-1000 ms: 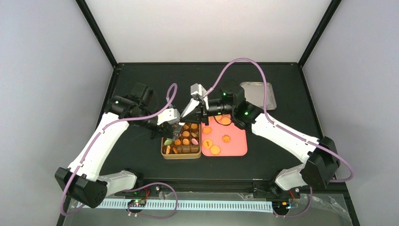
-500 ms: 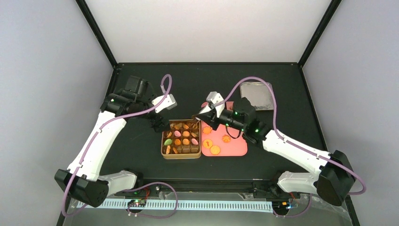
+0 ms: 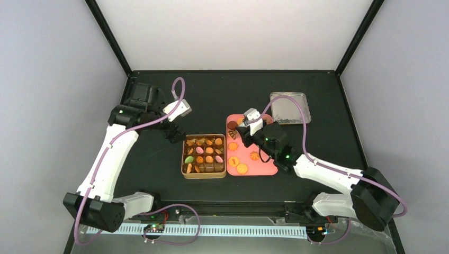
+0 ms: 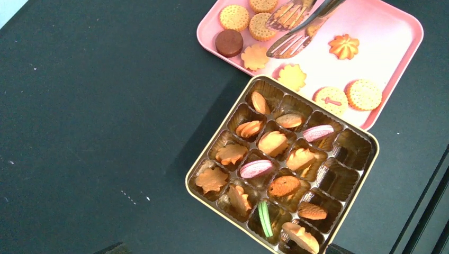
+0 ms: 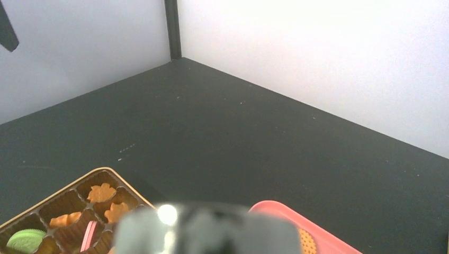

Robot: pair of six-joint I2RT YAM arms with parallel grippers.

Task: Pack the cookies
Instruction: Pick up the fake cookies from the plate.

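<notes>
The cookies are split between two places. Several sit in the brown cups of the gold tin (image 4: 197,168) (image 3: 204,154), and several lie loose on the pink tray (image 4: 392,32) (image 3: 262,168). My left gripper (image 3: 173,132) (image 4: 225,250) hangs open and empty above the table, just left of the tin's far corner. Only its fingertips (image 4: 114,248) show at the frame's bottom corners. My right gripper (image 3: 247,130) is shut on the metal tongs (image 4: 296,26) (image 5: 212,230). The forked tong tips rest among the cookies at the tray's far end. Whether they pinch one I cannot tell.
A flat metal lid (image 3: 288,107) lies on the black table behind the tray to the right. The tin and tray stand side by side, touching. Black frame posts and white walls close in the table's back and sides.
My left gripper has opened and drawn back from over the tin to the left. The right arm has swung down with the tongs from above the tin to the tray's far end.
</notes>
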